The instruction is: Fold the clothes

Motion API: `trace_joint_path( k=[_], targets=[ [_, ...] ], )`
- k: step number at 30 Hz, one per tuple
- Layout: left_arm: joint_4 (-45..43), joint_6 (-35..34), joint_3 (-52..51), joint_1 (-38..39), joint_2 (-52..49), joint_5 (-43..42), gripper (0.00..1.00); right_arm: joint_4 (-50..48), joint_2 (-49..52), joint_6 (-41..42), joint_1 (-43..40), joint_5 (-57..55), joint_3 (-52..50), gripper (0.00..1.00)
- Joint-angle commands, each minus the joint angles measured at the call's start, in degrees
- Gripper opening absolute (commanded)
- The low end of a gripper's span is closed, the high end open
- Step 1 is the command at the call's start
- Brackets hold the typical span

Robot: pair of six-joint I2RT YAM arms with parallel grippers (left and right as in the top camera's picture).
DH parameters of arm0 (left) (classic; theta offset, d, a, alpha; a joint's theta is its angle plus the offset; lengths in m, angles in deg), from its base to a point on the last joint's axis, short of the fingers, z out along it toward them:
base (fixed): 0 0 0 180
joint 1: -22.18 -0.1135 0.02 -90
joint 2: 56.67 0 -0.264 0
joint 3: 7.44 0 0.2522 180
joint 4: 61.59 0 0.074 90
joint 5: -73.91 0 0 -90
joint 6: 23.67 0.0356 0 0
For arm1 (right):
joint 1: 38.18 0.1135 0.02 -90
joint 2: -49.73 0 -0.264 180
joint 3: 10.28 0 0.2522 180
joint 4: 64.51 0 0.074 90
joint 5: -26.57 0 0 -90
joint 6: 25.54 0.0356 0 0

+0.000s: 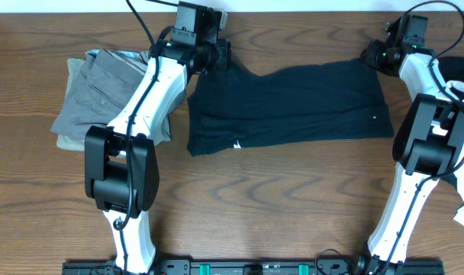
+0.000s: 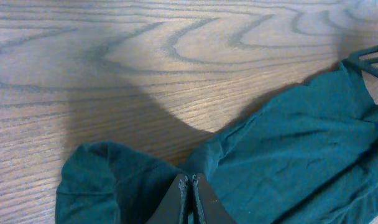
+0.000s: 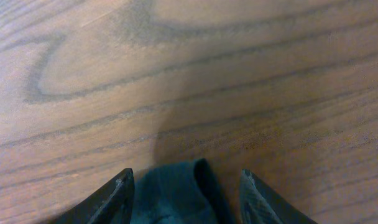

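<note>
Across the far middle of the table [image 1: 293, 214] we see the black shirt [image 1: 293, 99] lying flat, beside the stacked trousers [image 1: 95, 92]. The left gripper [image 2: 190, 178] is clenched on the shirt's far left corner, while the right gripper [image 3: 186, 176] is released, with the far right corner loose between its jaws. We judge the shirt light, limp and quick to bunch, so we'd pinch corners or hems.

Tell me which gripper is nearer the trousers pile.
Left. The left gripper is shut on the black T-shirt corner closest to the trousers pile; the right gripper stands open at the opposite corner, the whole shirt between it and the pile.
</note>
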Motion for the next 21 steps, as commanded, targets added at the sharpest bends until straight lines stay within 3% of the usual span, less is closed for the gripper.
trace_joint_path(
  k=[1, 4, 9, 21],
  targets=[
    [0.2, 1.1, 0.9, -0.2, 0.9, -0.1, 0.06, 0.3, 1.4, 0.5, 0.2, 0.5, 0.3, 0.52],
    [0.5, 1.1, 0.9, -0.2, 0.9, -0.1, 0.06, 0.5, 1.4, 0.5, 0.6, 0.5, 0.3, 0.45],
    [1.4, 1.1, 0.9, -0.2, 0.9, -0.1, 0.06, 0.7, 1.4, 0.5, 0.7, 0.4, 0.3, 0.04],
    [4.8, 4.1, 0.9, -0.2, 3.0, 0.7, 0.06, 1.8, -2.5, 0.0, -1.0, 4.1, 0.3, 0.01]
  ],
)
